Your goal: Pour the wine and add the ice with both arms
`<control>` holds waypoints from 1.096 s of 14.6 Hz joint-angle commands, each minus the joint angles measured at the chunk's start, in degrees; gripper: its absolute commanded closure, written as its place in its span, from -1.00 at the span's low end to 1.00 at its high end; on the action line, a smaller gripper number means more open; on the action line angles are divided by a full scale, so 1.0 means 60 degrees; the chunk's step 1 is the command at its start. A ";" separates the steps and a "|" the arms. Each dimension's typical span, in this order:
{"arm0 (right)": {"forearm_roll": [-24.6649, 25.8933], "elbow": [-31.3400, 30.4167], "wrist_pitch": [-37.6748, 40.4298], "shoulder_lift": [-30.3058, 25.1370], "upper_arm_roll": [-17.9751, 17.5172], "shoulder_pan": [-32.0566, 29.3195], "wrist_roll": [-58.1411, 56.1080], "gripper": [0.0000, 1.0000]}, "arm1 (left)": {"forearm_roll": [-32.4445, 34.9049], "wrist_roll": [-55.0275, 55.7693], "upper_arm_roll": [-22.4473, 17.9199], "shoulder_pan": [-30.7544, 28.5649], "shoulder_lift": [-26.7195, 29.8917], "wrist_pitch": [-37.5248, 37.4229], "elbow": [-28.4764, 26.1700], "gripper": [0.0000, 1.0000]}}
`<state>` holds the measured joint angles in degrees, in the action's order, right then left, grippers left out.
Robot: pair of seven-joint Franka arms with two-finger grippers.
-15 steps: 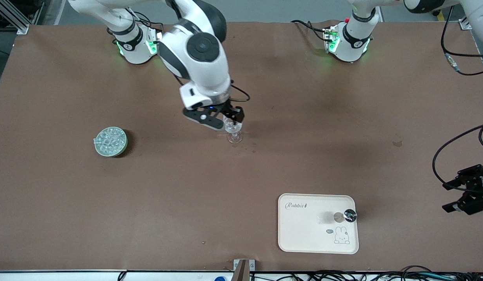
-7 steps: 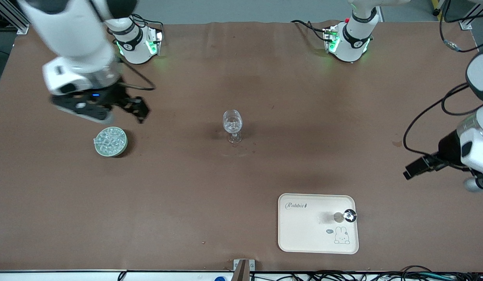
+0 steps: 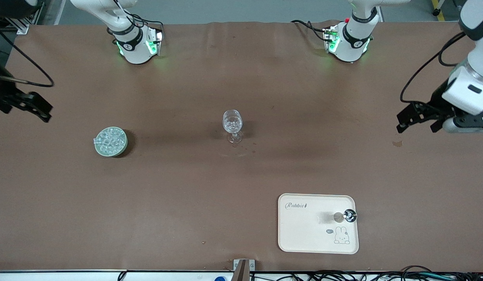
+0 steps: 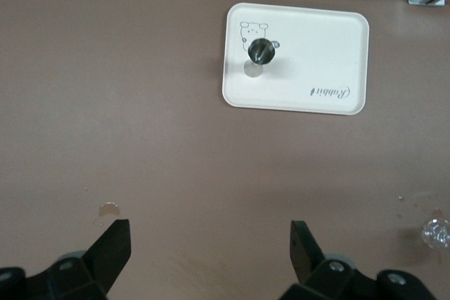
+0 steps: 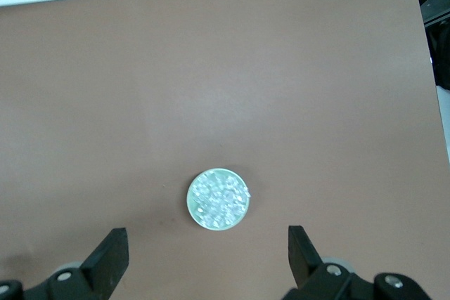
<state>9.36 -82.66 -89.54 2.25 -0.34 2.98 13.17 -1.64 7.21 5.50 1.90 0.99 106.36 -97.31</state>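
Jaws first: both sets are spread wide w/ nothing between them. Your right gripper (image 3: 28,105) hangs high over the counter (image 3: 241,175) at the right arm's end; your left gripper (image 3: 417,117) is up over the left arm's end.

Ice (image 3: 109,139) sits heaped in the pale green bowl (image 3: 122,150), which the right wrist view shows on the counter between the right jaws' two sides (image 5: 218,198), well below them. You're lined up on it, though that arm is still moving.

Stemmed glass (image 3: 232,124) stands upright mid-counter, well apart from both jaws; it seems to hold clear bits already, but can't tell if liquid's in it.

Cream tray (image 3: 303,234) w/ rabbit print lies under and ahead of the left jaws in the left wrist view (image 4: 330,40), carrying a small dark-topped item (image 3: 350,215), type unclear. No bottle visible anywhere.

Judgement: both arms look pulled back, neither engaged. If you want more ice, drop the right jaws straight down onto the bowl; small slick cubes may slip.
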 commanded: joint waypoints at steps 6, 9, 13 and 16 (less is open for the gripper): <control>-0.1560 -0.0578 -0.0209 -0.0449 0.0701 -0.0672 -0.1462 -1.00 | 0.0098 -0.0177 -0.0052 0.0313 -0.0311 -0.1424 0.1013 -1.00; -0.1589 -0.0593 -0.0385 -0.0434 0.0745 -0.0730 -0.1608 -1.00 | 0.0054 -0.0148 -0.0170 0.0343 -0.0296 -0.1467 0.0910 -1.00; -0.1589 -0.0564 -0.0282 -0.0449 0.0686 -0.0920 -0.1623 -1.00 | 0.0054 -0.0075 -0.0170 0.0314 -0.0165 -0.1541 0.0633 -1.00; -0.1633 -0.0344 -0.0267 -0.0405 0.0627 -0.1009 -0.1638 -1.00 | 0.0069 -0.0308 -0.0170 0.0255 -0.0091 -0.1599 0.0573 -0.99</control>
<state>0.95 -84.54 -91.06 0.85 4.32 -1.64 4.45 -1.64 6.69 4.93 3.25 -0.52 97.67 -93.40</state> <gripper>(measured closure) 0.000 0.000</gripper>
